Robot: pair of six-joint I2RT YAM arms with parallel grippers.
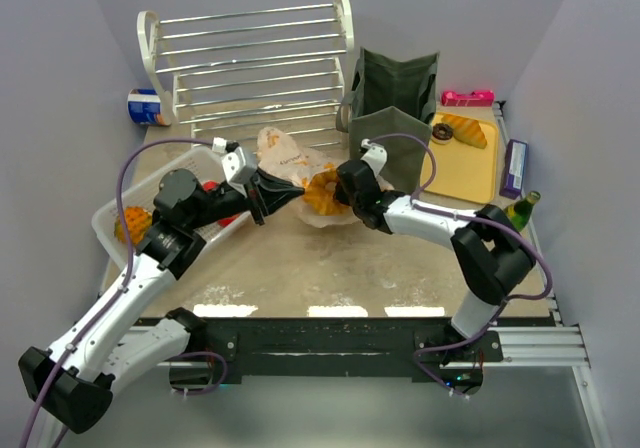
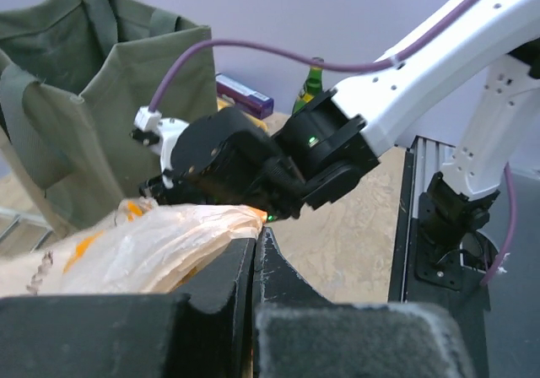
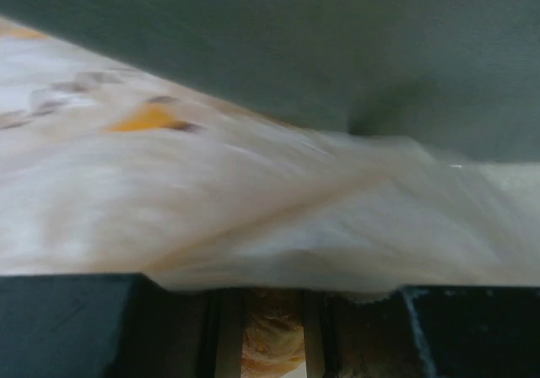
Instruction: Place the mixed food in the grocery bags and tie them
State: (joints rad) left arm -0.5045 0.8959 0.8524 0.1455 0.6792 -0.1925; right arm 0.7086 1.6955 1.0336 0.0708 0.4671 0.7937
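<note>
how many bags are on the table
2: a green fabric tote standing at the back right, and a peach plastic bag lying in the middle. None looks hidden.

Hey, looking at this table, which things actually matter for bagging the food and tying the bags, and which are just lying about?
For the job: peach plastic bag, green tote, orange fruit and red fruit in the white tray.
Lying about: white slatted rack, yellow board, pink item at the back.

blurred peach plastic bag point(image 3: 253, 201) spreads below the dark green tote point(image 3: 295, 40).
</note>
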